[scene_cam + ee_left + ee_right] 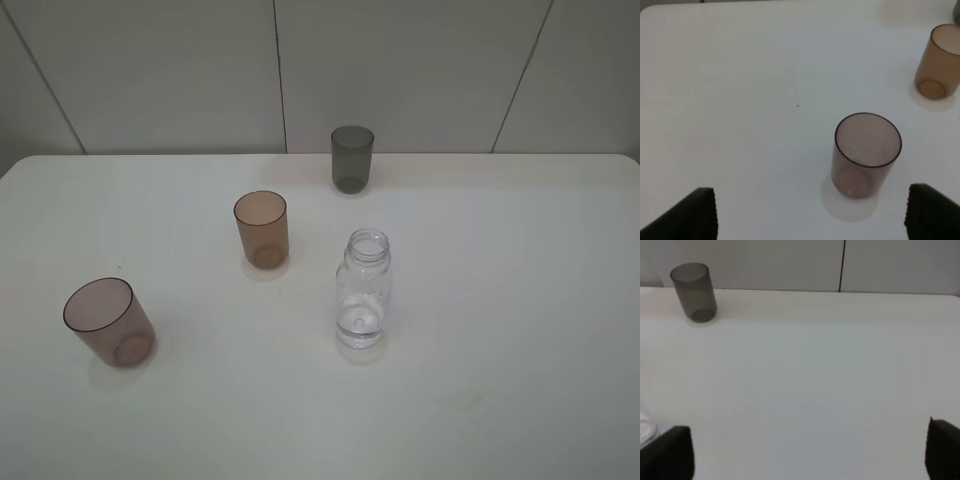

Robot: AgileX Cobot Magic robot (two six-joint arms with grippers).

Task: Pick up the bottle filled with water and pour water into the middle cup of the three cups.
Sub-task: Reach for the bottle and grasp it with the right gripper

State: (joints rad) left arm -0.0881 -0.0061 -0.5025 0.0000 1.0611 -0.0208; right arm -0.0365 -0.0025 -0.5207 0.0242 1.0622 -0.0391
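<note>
The high camera looks down from the near side over the table (500, 300) to the far wall (400, 70), the left wrist camera sits close above the near-left pinkish cup (867, 155), and the right wrist camera looks low toward the far grey cup (693, 291), both cups shared with the high view

Lab-like test bench: white table (520, 300), plain grey panelled wall (400, 70)

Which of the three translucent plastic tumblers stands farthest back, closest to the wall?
The dark grey smoky tumbler; the amber-brown tumbler and the pinkish-mauve tumbler both stand nearer the front and further left.
</note>
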